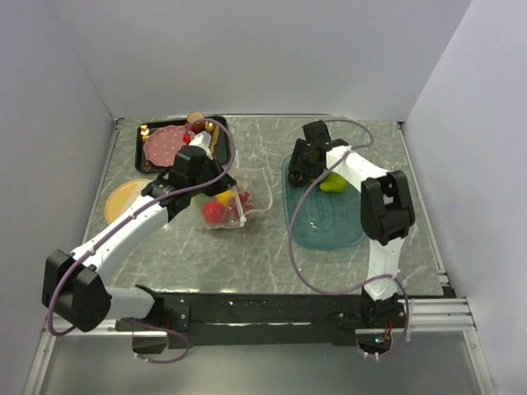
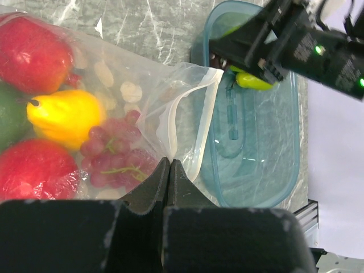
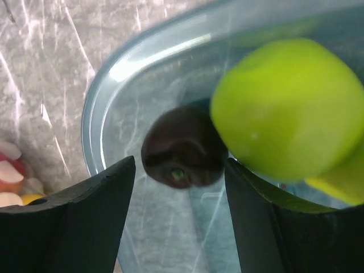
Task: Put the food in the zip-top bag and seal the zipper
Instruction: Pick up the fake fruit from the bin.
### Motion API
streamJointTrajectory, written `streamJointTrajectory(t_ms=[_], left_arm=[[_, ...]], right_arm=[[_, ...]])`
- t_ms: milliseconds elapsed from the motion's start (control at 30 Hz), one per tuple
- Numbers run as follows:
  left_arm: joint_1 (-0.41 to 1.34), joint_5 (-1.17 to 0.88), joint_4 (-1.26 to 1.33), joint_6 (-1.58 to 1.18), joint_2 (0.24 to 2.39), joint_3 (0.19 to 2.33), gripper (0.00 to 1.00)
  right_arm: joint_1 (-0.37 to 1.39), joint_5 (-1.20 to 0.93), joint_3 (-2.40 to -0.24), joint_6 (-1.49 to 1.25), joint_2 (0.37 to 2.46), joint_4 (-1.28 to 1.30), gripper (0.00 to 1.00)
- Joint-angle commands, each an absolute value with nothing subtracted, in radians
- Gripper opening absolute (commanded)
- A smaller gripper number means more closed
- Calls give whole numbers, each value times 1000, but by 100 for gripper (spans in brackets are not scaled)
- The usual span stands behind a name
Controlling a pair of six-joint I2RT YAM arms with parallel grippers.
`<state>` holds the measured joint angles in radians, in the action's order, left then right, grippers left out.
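Clear bag (image 1: 247, 196): is lying near the table's middle in the top view, its mouth gaping toward 3 o'clock.
Bag contents: it is holding a red fruit (image 2: 31, 54), a second red fruit (image 2: 34, 170), a yellow pear (image 2: 65, 116), a green fruit (image 2: 7, 122) and a grape bunch (image 2: 114, 151), all behind the film.
Zipper (image 2: 170, 128): white strip is curling along the open mouth, its two sides standing apart, unsealed.
Teal tray (image 1: 329, 230): is sitting just at 3 o'clock of the bag, rim close to the bag's mouth.
Tray contents: it is carrying a dark ball (image 3: 182, 153) and two lime fruits (image 3: 287, 108), the three touching at the tray's 12 o'clock end.
Left gripper (image 2: 169, 165): is pinching the bag's film beside the zipper, jaws pressed together on it.
Right gripper (image 3: 181, 164): is hanging low in the tray with jaws spread wide, one finger at each side of the dark ball; contact cannot be told.
Black tray (image 1: 138, 150): is sitting at the table's 11 o'clock corner, bearing a pink plate (image 1: 165, 146).
Yellow disc (image 1: 123, 197): is lying at 9 o'clock of the bag, partly under the left arm.
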<state>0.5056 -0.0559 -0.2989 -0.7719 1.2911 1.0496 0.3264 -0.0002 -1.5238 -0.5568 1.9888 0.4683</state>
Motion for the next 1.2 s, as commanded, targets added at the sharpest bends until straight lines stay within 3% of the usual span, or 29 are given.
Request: streamJointTrajectory(t_ms=[0,467,533,767,967,1167], left_arm=[[509,-60,-284,-759,1304,1101,1],[508,-67,-259,-775,1284,1080,1],[509,-64,-258,-779,1281,1074,1],[509,-71,-258,-781,1286,1074,1],[509,-71,-255,-781,1281,1066,1],[509,-78,-249,-779,1285,1063,1]], right_arm=[[319,28,-1651,-549,2065,505,70],[316,-15,-1585,-523,2086,468,77],[316,-23,-1554,-519,2068,437,70],[316,-37,-1537,-520,2056,434,71],[316,-31,-1508,-515,2024,422,37],[314,-18,-1447,-525,1925,387,34]])
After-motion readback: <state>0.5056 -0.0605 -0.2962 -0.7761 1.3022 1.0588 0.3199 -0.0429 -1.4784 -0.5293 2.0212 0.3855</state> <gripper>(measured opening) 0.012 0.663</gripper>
